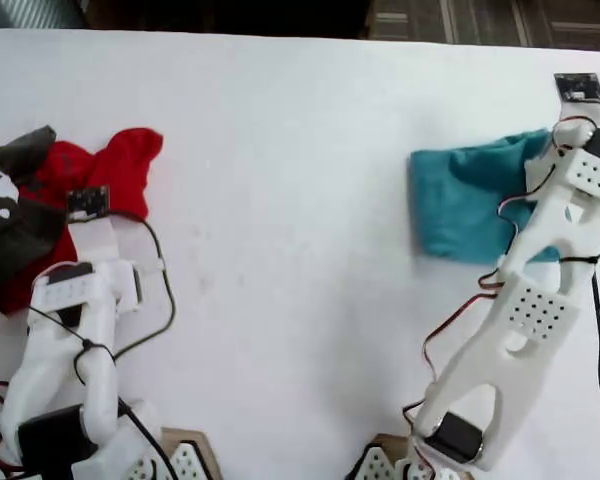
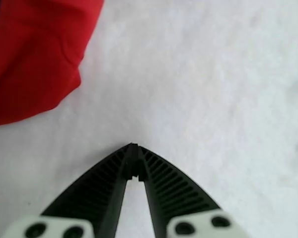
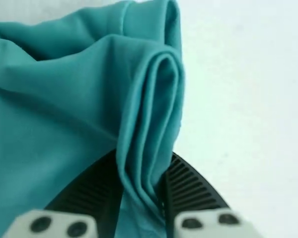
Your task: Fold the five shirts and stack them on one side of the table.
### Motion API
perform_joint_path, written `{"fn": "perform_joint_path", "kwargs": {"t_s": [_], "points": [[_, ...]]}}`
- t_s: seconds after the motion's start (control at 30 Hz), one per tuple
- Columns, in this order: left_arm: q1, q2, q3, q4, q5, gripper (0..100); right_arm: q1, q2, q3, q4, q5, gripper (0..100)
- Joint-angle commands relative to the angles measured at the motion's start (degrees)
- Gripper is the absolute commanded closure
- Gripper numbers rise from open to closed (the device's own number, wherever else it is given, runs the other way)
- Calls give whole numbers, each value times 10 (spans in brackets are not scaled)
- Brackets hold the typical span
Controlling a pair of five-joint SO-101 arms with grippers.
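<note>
At the desk's (image 1: 300, 250) left edge a red shirt (image 1: 115, 165) lies crumpled against a dark garment (image 1: 15, 215), and the left gripper (image 2: 133, 149) sits just beside it, fingers (image 2: 166, 183) closed on nothing. Well apart at the right, the right gripper (image 3: 141, 168) pinches a fold of the teal shirt (image 1: 460, 205), folded flat on the desk, between its fingers.

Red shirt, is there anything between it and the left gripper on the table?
Nothing visible does. The shut left gripper is over bare table, and the red shirt lies a little beyond its tips with only table surface between.
</note>
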Motion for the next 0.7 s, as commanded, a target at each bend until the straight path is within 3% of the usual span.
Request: {"fn": "perform_joint_path", "kwargs": {"t_s": [0.0, 0.67], "points": [[-4, -2, -19, -9, 6, 973, 5, 5, -26, -35, 26, 978], [-4, -1, -19, -9, 6, 973, 61, 48, -26, -90, 43, 978]]}}
